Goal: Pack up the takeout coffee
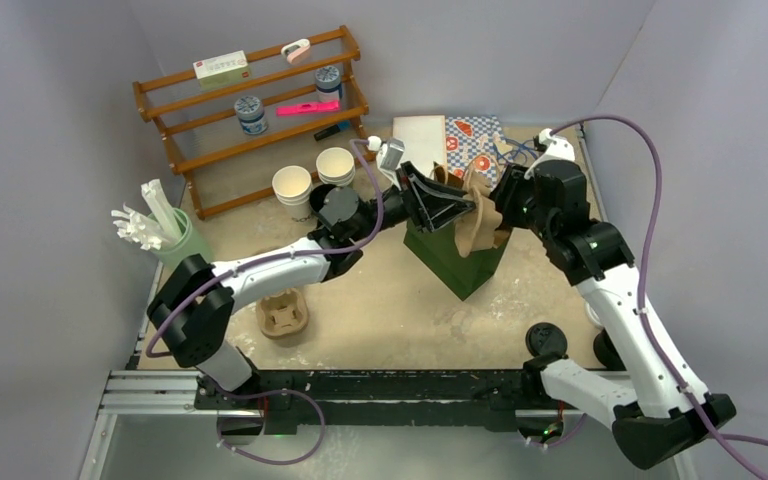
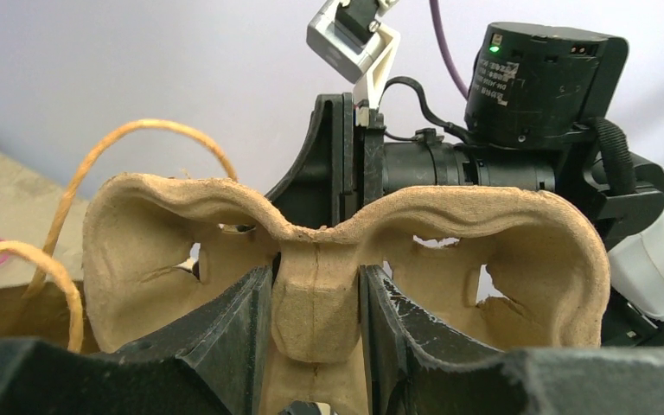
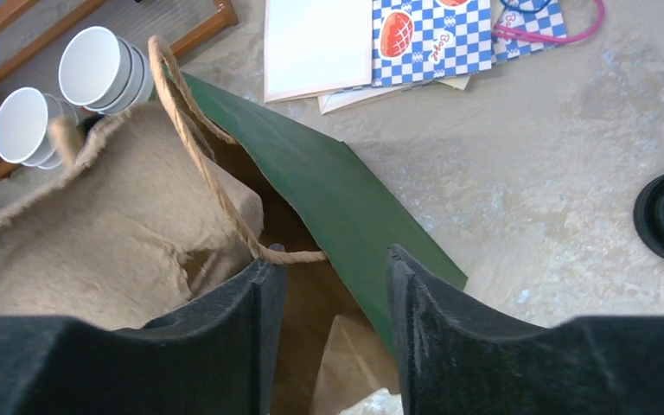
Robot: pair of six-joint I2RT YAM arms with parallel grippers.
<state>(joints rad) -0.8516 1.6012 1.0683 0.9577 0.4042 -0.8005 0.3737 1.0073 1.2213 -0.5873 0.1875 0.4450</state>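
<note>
My left gripper [image 2: 316, 304] is shut on the centre post of a brown pulp cup carrier [image 2: 138, 251]. It holds the carrier upright in the mouth of a green paper bag [image 1: 457, 262] in the middle of the table. My right gripper [image 3: 335, 268] hangs open over the bag's far rim. The bag's green wall [image 3: 328, 190] and brown inside lie below its fingers. A rope handle [image 3: 199, 164] runs past the tip of one finger, ungripped. The carrier [image 3: 95, 216] fills the left of the right wrist view. The takeout coffee is out of view.
A wooden rack [image 1: 250, 110] stands at the back left, with two stacks of white cups [image 1: 293, 190] in front of it. A second pulp carrier [image 1: 282, 315] lies near the left arm. A black lid [image 1: 545, 338] lies front right. Flat paper bags [image 1: 460, 140] lie behind the green bag.
</note>
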